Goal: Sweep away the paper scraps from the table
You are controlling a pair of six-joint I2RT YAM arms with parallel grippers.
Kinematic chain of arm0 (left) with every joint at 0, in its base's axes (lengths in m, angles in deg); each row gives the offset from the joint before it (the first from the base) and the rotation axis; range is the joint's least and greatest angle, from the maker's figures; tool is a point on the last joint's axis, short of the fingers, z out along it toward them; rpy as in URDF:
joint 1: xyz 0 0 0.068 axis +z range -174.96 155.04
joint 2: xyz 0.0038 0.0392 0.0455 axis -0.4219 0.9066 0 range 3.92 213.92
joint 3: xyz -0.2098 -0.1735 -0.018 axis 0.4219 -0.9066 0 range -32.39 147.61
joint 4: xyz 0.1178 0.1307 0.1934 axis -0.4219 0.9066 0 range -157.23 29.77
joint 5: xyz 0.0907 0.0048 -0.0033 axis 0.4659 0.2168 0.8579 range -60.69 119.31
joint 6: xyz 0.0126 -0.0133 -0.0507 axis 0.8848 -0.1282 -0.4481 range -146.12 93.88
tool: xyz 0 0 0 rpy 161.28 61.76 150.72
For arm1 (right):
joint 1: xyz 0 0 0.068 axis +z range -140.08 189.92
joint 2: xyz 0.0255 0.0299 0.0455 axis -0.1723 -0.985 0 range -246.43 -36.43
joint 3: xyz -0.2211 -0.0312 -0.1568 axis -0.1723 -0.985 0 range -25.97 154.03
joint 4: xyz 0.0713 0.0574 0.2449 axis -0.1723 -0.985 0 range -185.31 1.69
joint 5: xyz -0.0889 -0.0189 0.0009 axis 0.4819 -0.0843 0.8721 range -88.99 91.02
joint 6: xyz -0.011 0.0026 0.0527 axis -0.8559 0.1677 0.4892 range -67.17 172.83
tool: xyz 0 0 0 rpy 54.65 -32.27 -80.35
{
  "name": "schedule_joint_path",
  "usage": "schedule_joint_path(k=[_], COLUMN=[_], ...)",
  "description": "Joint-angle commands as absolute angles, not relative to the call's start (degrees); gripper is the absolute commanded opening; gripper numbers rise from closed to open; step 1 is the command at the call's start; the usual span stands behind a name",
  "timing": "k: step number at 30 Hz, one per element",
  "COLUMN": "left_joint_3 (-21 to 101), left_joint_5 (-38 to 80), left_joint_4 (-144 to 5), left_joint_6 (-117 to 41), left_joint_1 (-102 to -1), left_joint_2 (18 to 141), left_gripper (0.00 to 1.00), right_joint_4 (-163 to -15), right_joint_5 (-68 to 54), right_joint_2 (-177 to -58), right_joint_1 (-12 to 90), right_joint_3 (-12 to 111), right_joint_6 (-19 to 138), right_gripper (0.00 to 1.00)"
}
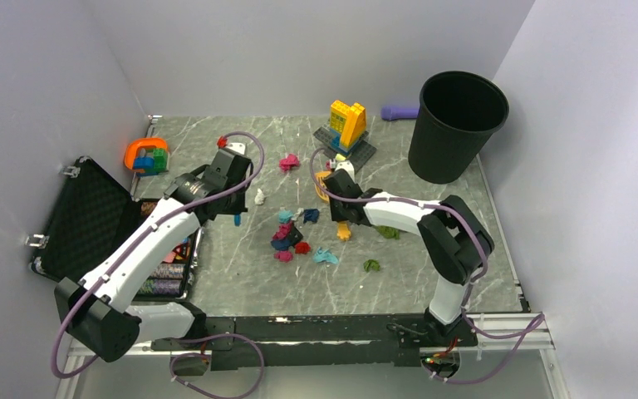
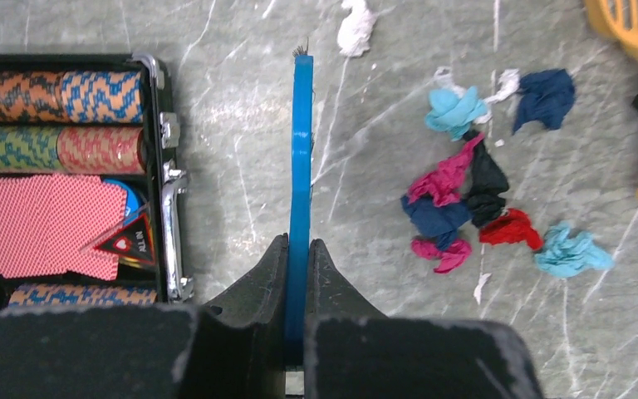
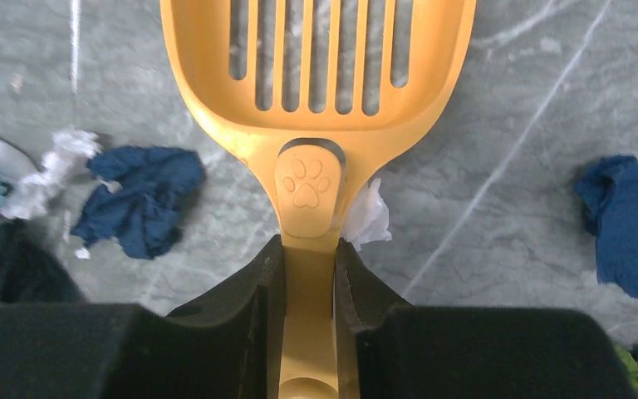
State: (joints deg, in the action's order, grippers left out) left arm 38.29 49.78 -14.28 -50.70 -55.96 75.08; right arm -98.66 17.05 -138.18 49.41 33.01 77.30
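A: What does the counter [image 1: 414,270] look like?
B: Dark grey marble pattern with white veins. A black bin [image 1: 457,125] stands at its far right corner, and a black case [image 1: 91,220] lies open at its left edge.
A: And the arms?
B: The left gripper [image 2: 299,249] is pinched on a thin blue brush [image 2: 301,150], seen edge-on, left of the heap. The right gripper [image 3: 309,253] is clamped on the handle of a yellow slotted scoop [image 3: 316,91] at the heap's far right side.
A: The paper scraps [image 1: 292,236]?
B: Tiny crumpled wads, mostly heaped mid-counter between the two arms: magenta, dark blue, red, teal, one blackish. A white scrap [image 1: 259,197] lies near the brush tip, a magenta scrap [image 1: 288,163] farther back, and green scraps [image 1: 371,265] to the right.
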Motion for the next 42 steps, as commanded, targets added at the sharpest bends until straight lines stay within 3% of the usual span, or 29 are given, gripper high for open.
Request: schedule_joint_path(k=[1, 5, 15, 34, 42], left_joint_3=[36.2, 36.2, 34.6, 32.7, 32.5], left_joint_5=[51.0, 51.8, 52.8, 53.2, 53.8], left_joint_4=[-15.3, -14.6, -15.1, -16.1, -16.5], left_joint_6=[-50.4, -50.0, -50.1, -49.8, -49.8], left_joint_1=[-54.9, -54.8, -54.6, -54.5, -54.5], left_joint_2=[72.6, 72.0, 70.5, 70.5, 70.2], left_gripper=[0.0, 0.0, 0.0, 0.0, 0.0], right_joint_4=[-100.4, -100.5, -98.7, -94.6, -98.5], right_joint_5=[16.6, 16.5, 13.1, 7.5, 13.7], right_joint_2=[-139.7, -139.6, -134.9, -137.2, -141.9], right_joint_1=[49.6, 49.6, 49.5, 50.2, 52.5], right_joint_3=[38.2, 37.8, 32.9, 29.6, 35.1], right_joint_6=[78.7, 79.2, 80.7, 84.8, 83.9], right_gripper=[0.0, 0.26, 0.4, 0.4, 0.35])
